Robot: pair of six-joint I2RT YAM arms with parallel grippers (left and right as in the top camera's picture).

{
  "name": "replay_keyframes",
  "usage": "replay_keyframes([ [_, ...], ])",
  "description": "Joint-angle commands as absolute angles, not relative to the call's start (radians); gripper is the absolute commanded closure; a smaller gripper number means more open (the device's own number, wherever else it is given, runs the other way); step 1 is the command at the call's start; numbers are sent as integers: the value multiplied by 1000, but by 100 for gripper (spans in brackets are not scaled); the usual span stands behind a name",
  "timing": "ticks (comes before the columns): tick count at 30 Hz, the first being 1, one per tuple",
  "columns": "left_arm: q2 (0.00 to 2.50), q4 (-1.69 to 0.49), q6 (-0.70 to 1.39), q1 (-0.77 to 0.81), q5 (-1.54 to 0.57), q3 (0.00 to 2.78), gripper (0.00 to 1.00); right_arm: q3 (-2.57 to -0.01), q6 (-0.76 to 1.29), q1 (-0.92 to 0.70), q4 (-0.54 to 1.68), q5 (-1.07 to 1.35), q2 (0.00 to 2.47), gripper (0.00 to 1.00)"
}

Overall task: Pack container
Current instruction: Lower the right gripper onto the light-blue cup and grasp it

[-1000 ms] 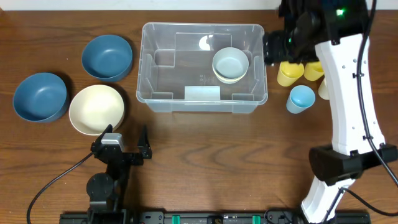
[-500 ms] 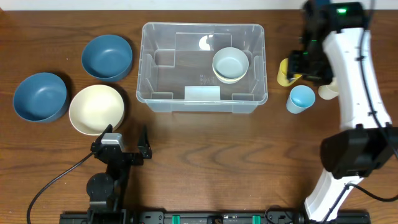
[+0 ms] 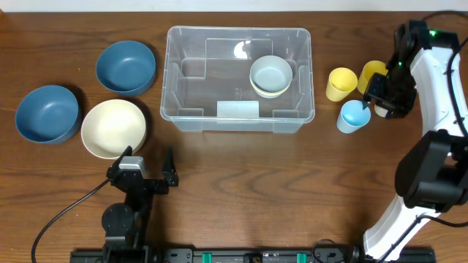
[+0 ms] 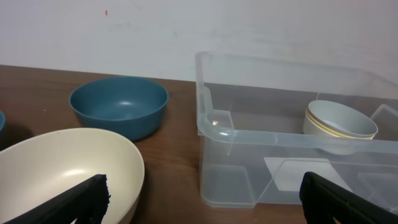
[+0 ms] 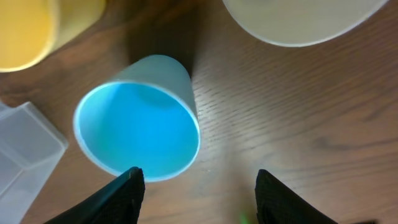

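The clear container (image 3: 238, 31) stands at the table's middle back and holds stacked pale bowls (image 3: 271, 75) at its right end. It also shows in the left wrist view (image 4: 249, 134). My right gripper (image 3: 386, 98) is open and empty, hovering just right of a light blue cup (image 3: 354, 115). In the right wrist view the blue cup (image 5: 140, 121) stands upright by the left finger (image 5: 124, 193), with bare wood between the jaws (image 5: 199, 193). My left gripper (image 3: 142, 172) is open and empty near the front edge, just below the cream bowl (image 3: 113, 128).
Two blue bowls (image 3: 126, 66) (image 3: 47, 113) sit left of the container. Two yellow cups (image 3: 341, 84) (image 3: 371, 73) stand right of it. A cream cup (image 5: 305, 18) shows at the top of the right wrist view. The container's corner (image 5: 25, 143) is at that view's left edge.
My right arm has swung away from the container's right end, to the right and toward the front, and is now beside the blue cup. The left arm has not moved.
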State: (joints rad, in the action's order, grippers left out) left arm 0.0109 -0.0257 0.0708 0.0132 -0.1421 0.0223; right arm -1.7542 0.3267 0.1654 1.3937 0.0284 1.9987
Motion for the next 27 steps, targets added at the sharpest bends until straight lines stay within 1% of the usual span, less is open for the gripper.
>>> replay_keyframes([
  [1,5,-59,57,7,-149,4,2,-1698,344,170,1355,61,1992,41],
  [8,5,-59,58,7,-149,4,2,-1613,332,160,1237,68,1992,43],
  [11,5,-59,58,8,-149,4,2,-1592,313,151,1198,72,1992,47],
  [12,5,-59,57,7,-149,4,2,-1588,313,149,1192,72,1992,51],
  [15,5,-59,57,7,-149,4,2,-1580,313,141,1178,72,1992,68],
  [16,5,-59,57,8,-149,4,2,-1579,313,138,1174,72,1992,75],
  [18,5,-59,58,8,-149,4,2,-1578,313,134,1170,71,1992,86],
  [21,5,-59,58,8,-149,4,2,-1577,313,130,1171,61,1992,98],
  [27,5,-59,58,7,-149,4,2,-1576,313,130,1191,57,1992,99],
])
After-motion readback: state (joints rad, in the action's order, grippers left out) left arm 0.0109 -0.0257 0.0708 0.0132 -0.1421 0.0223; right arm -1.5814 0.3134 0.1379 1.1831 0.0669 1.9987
